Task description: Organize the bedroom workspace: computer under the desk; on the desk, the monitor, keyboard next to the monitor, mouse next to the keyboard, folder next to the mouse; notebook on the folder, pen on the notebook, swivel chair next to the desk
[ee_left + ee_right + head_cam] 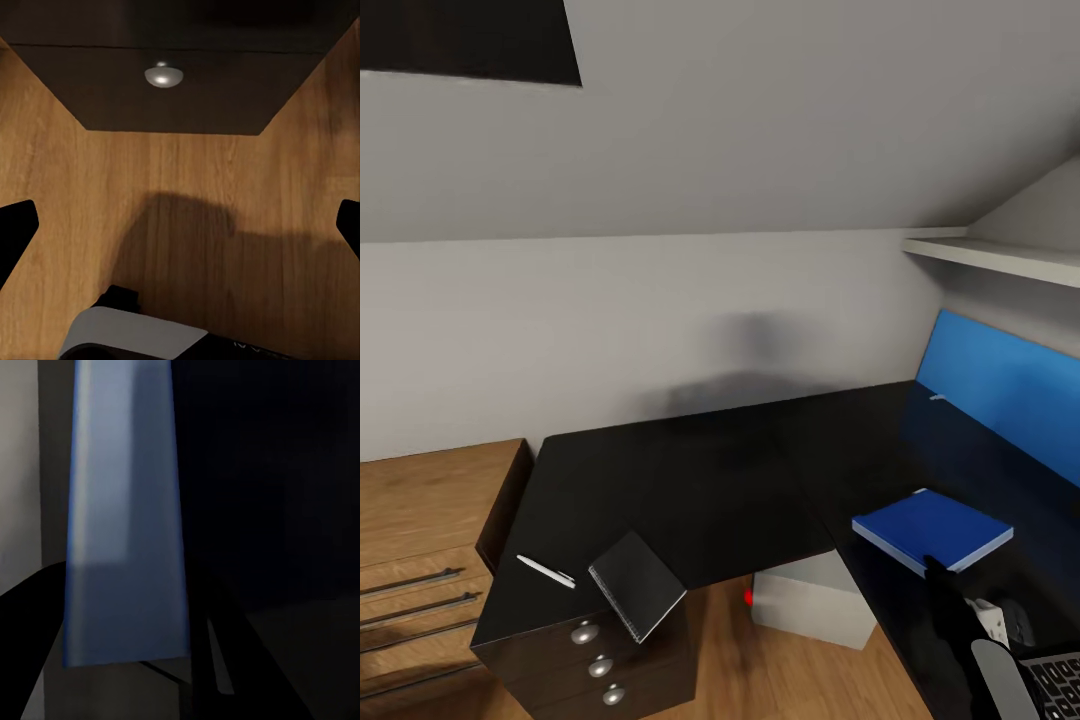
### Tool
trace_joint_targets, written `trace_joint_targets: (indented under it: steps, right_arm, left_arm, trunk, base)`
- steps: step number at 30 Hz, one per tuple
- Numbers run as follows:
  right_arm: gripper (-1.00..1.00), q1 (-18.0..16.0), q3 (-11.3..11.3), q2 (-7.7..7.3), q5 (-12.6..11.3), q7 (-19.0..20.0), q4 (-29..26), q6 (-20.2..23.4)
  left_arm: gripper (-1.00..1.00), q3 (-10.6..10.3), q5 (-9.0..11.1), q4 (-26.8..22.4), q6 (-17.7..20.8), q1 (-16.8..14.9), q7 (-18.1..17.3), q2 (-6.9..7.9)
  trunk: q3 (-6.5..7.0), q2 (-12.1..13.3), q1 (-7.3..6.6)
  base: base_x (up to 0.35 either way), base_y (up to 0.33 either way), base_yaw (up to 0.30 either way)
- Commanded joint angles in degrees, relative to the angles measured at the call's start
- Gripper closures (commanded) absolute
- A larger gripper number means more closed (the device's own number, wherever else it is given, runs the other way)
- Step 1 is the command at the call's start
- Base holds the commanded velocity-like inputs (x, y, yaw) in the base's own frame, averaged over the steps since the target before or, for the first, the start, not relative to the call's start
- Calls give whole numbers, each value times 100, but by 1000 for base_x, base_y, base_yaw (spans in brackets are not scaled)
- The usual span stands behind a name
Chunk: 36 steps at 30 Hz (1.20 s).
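Note:
The black L-shaped desk (690, 480) runs from the left drawers to a blue back panel (1010, 375) on the right. On its right wing lies the blue folder (932, 530). The grey notebook (637, 585) overhangs the front left edge, with the white pen (545, 571) beside it. Under the desk stands the light grey computer (815, 600). A corner of the keyboard (1060, 680) shows at the lower right. My right gripper (945, 590) (127, 577) is closed on the near edge of the folder. My left gripper (180, 225) is open above the floor, facing a drawer knob (163, 75). Monitor and swivel chair are out of view.
A light-wood dresser (420, 540) with bar handles stands against the desk's left end. The desk drawers (600, 665) have round silver knobs. A white shelf (1000, 260) juts from the sloped wall above the blue panel. Wooden floor (780, 680) lies under the desk.

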Motion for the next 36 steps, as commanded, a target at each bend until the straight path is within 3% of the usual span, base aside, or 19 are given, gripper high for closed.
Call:
trace_joint_targets:
  steps: [1,36]
  right_arm:
    - [100,-1,-7,2,-39,-33,29,32]
    - [100,-1,2,2,-15,-33,15,32]
  left_arm:
    - [-100,-50,39,1,-25,-5,43,4]
    - [-100,-52,32,2,-31,-5,42,-5]
  trunk:
    - [-7,-4,1]
    - [-7,-4,1]
  base:
    - [0,0,0]
    - [32,0,0]
